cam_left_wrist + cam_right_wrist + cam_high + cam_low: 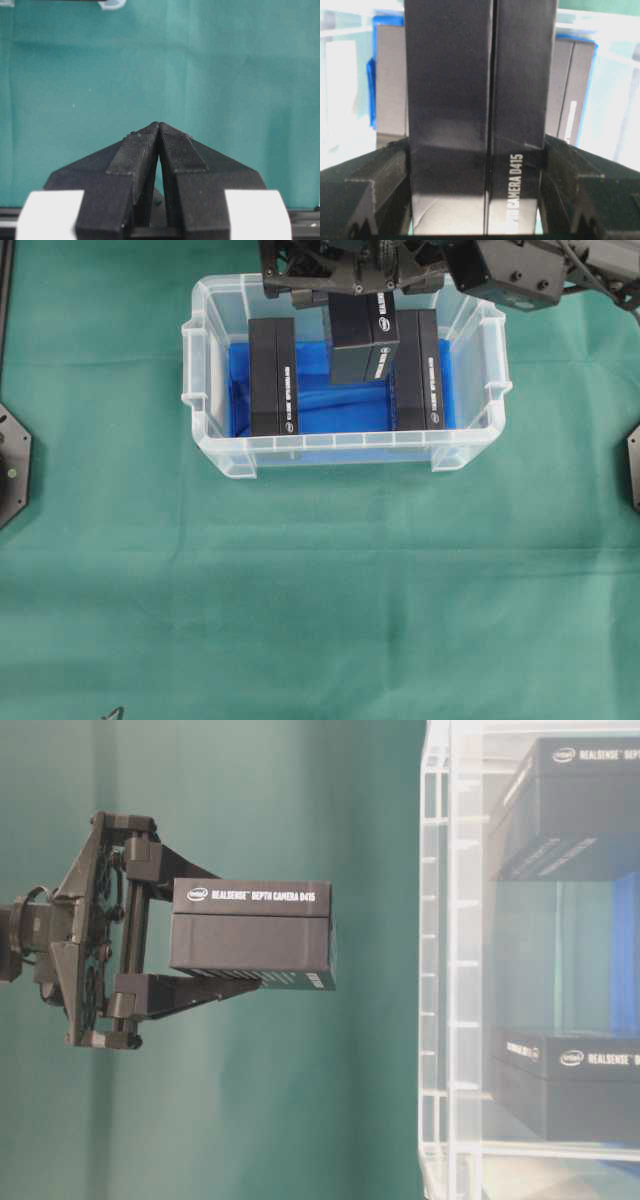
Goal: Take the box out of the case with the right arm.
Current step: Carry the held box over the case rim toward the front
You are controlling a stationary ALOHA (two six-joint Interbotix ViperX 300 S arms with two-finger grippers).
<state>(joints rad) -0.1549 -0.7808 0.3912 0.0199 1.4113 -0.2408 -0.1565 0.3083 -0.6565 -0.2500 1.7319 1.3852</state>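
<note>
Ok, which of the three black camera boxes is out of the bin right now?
The middle black cardboard box, clamped in the right claw above the clear plastic bin; the other two boxes rest on its blue floor.

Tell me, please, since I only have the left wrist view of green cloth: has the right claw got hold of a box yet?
Observer: Yes, the right claw grips one black box on two opposite sides.
Operator: Thank you. Is it out of the case?
Observer: The table-level view shows it apart from the case, with green cloth between them.
Operator: Are other boxes left inside?
Observer: Two, the left box and the right box, standing on the blue lining.
</note>
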